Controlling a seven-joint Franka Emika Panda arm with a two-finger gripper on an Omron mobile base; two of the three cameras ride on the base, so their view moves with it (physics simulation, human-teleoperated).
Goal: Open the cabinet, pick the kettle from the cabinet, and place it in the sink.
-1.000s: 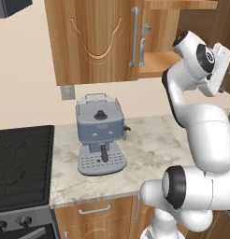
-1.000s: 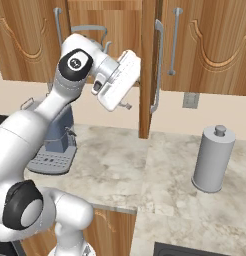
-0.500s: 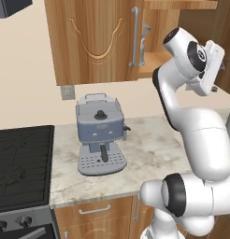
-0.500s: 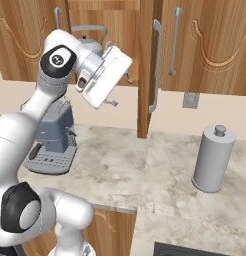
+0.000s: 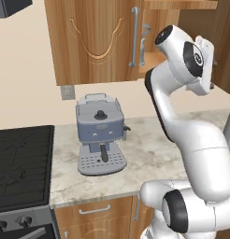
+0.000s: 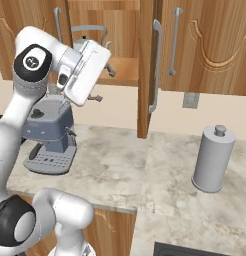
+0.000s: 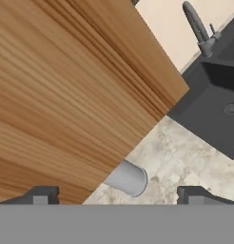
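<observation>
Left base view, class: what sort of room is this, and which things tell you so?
A rendered home kitchen, most likely. A coffee machine stands on a marble-look counter beside a black stovetop, with a wood wall cabinet above.

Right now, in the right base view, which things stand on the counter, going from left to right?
Coffee machine → open cabinet door, hanging over the counter → grey canister.

Wood cabinet (image 6: 145, 65), marble-look counter (image 6: 145, 175)
</observation>
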